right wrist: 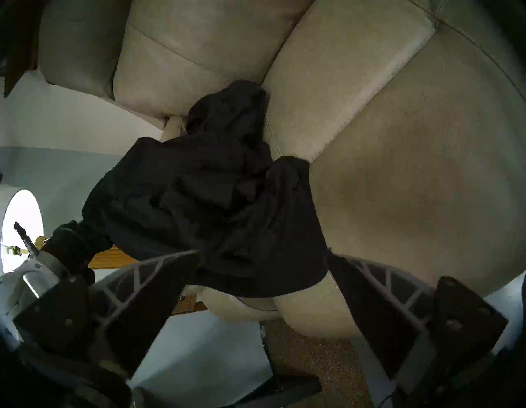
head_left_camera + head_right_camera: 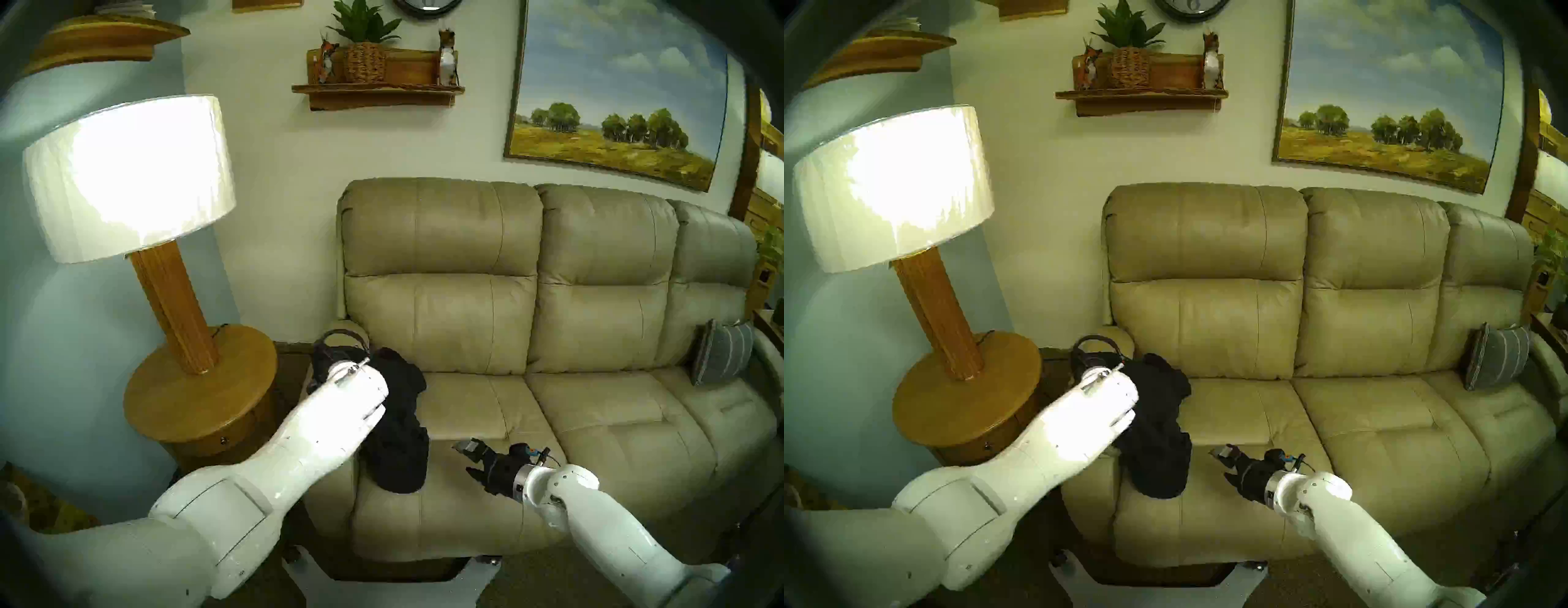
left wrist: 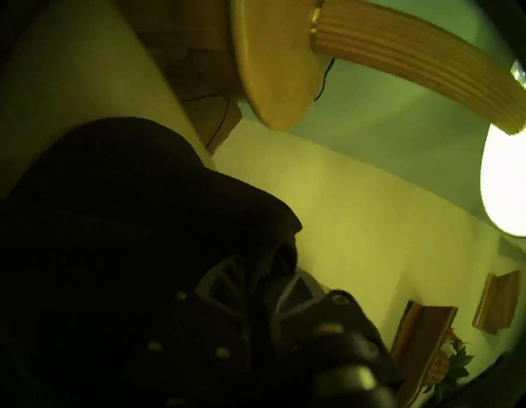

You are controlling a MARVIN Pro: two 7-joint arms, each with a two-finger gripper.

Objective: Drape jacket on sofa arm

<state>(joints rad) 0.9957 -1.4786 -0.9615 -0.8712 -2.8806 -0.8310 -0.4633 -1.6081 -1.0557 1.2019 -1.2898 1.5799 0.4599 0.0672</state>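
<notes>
Left end effector (image 3: pixel 273 273) clamping jacket (image 2: pixel 396 429), raised

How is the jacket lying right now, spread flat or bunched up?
Bunched. The jacket sits in crumpled folds over the sofa arm and seat edge, one end gathered up toward the left tool.

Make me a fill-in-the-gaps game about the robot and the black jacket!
1. The jacket is colored ____.
2. The left claw is ____ on the jacket.
3. The right claw stands ____ and holds nothing.
4. The striped pillow sits at the sofa's ____ end.

Missing words: black; shut; open; right
</notes>
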